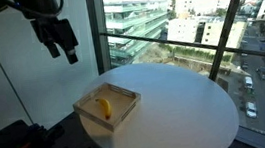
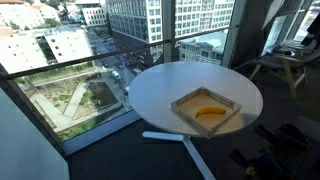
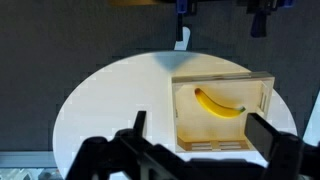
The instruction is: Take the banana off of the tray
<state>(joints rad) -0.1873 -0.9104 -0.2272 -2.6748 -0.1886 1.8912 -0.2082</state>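
Success here likely rests on lowering the gripper [image 1: 62,50], poised high above the table [image 1: 182,114] with jaws wide apart and empty, straight over the banana [image 1: 104,107] lying mid-base in the tray [image 1: 90,120] at the table's edge, straddling its narrow width clear of the wooden rims.
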